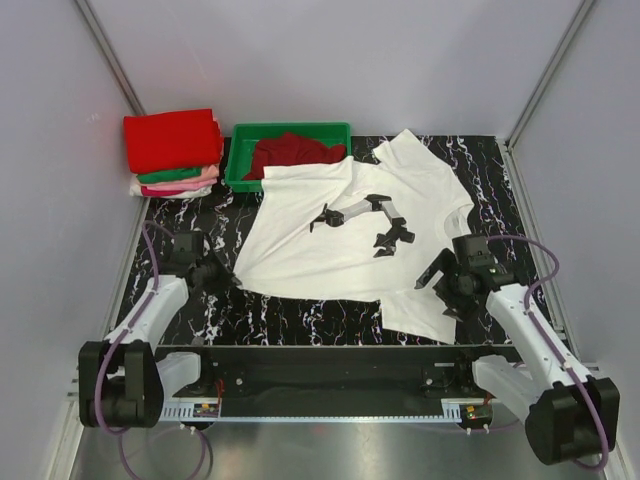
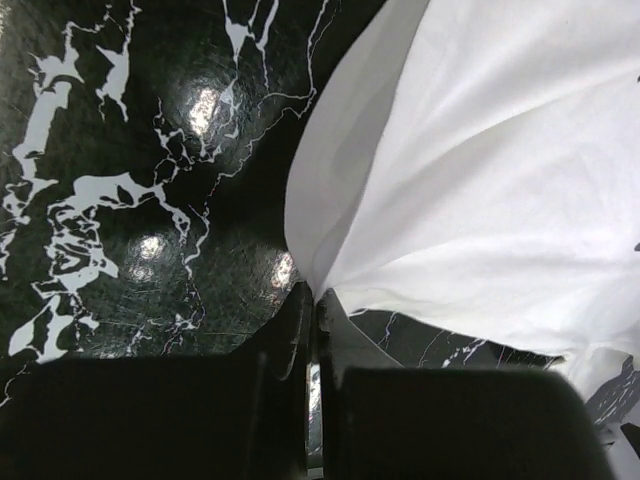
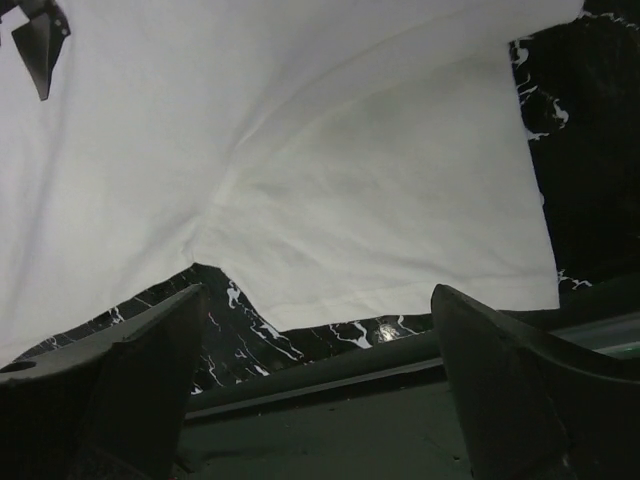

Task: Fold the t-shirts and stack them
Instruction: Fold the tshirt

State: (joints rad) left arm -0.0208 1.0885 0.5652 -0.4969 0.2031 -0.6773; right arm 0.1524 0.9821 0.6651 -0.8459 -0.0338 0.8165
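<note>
A white t-shirt (image 1: 300, 230) with a grey-black robot-arm print (image 1: 365, 222) lies spread on the black marble table. My left gripper (image 1: 231, 276) is at its near-left hem corner; in the left wrist view the gripper (image 2: 316, 300) is shut on that corner of the white cloth (image 2: 480, 180). My right gripper (image 1: 438, 281) is open over the shirt's near-right sleeve (image 1: 420, 310). In the right wrist view it (image 3: 318, 295) stands wide open just above the sleeve (image 3: 380, 210), holding nothing. A bit of the print (image 3: 40, 35) shows there.
A stack of folded shirts stands at the back left: red (image 1: 172, 138) on top, then green (image 1: 180, 175) and pink (image 1: 185, 187). A green tray (image 1: 240, 150) beside it holds a dark red shirt (image 1: 290, 152). White walls close in both sides and the back.
</note>
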